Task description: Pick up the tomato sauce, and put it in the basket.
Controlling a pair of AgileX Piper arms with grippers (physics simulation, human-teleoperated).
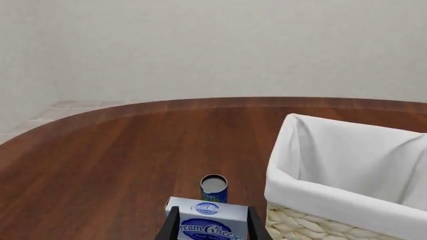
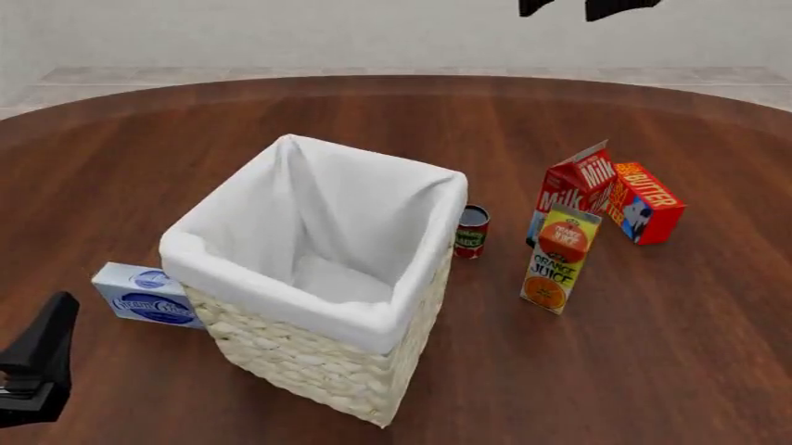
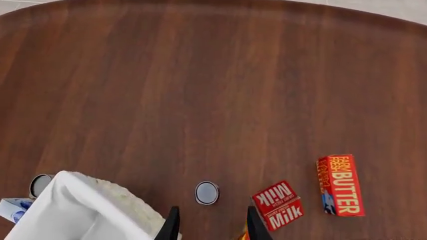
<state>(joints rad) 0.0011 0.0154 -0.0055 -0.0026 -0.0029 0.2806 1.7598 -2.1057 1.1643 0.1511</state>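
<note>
Right tool (image 3: 209, 223) above tomato sauce (image 3: 207, 192)

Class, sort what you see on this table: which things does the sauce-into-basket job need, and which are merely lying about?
Needed for the job:
tomato sauce
basket

Merely lying about:
milk carton
butter box
orange juice carton
cream cheese box
blue can
</note>
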